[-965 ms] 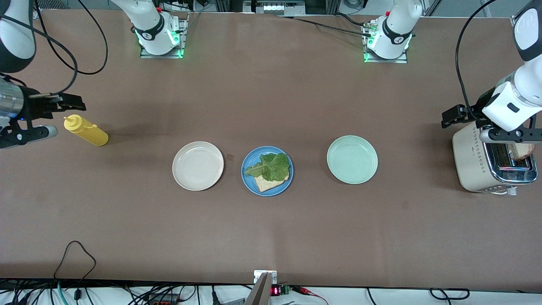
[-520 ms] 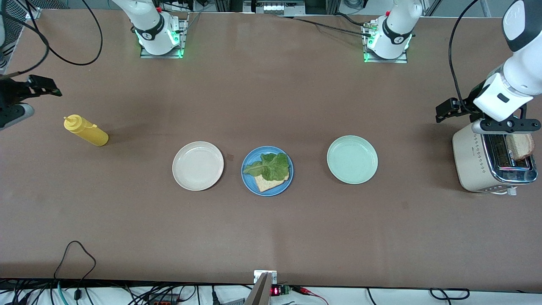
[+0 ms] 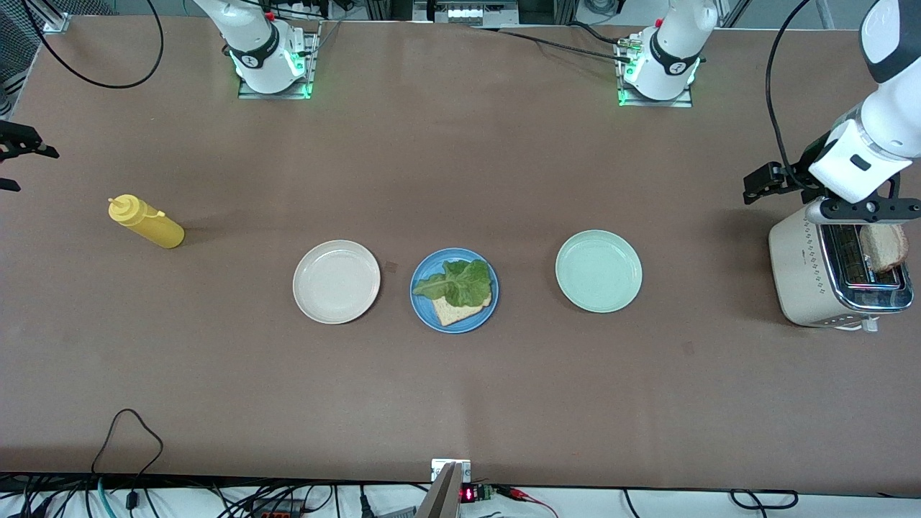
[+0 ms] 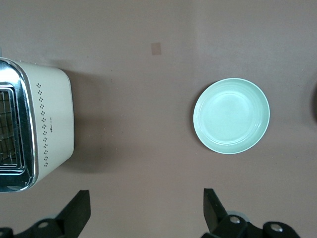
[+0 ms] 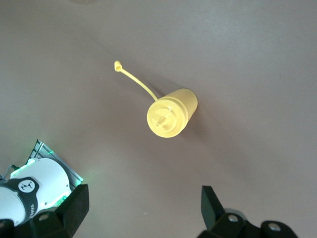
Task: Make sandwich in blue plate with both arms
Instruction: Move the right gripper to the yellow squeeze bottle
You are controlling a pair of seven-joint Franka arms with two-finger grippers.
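The blue plate [image 3: 424, 306] sits mid-table with one tan bread slice [image 3: 455, 312] on it and a ruffled green lettuce leaf [image 3: 455, 282] on top. A second bread slice [image 3: 883, 247] stands in the slot of the cream toaster [image 3: 799, 277] at the left arm's end. My left gripper [image 3: 861, 209] hangs over the toaster; in the left wrist view its gripper [image 4: 147, 208] is open and empty beside the toaster [image 4: 49, 119]. My right gripper [image 5: 143, 208] is open and empty, high over the yellow bottle [image 5: 171, 113]; in the front view it is almost out of frame.
A cream-beige plate [image 3: 336, 281] and a pale mint-green plate [image 3: 599, 270] flank the blue plate; the mint plate also shows in the left wrist view [image 4: 231, 116]. The yellow squeeze bottle [image 3: 147, 222] stands toward the right arm's end of the table.
My right gripper has drawn away from the yellow bottle toward the table's end, nearly leaving the front view. My left gripper has shifted slightly over the toaster, and more of the bread slice shows.
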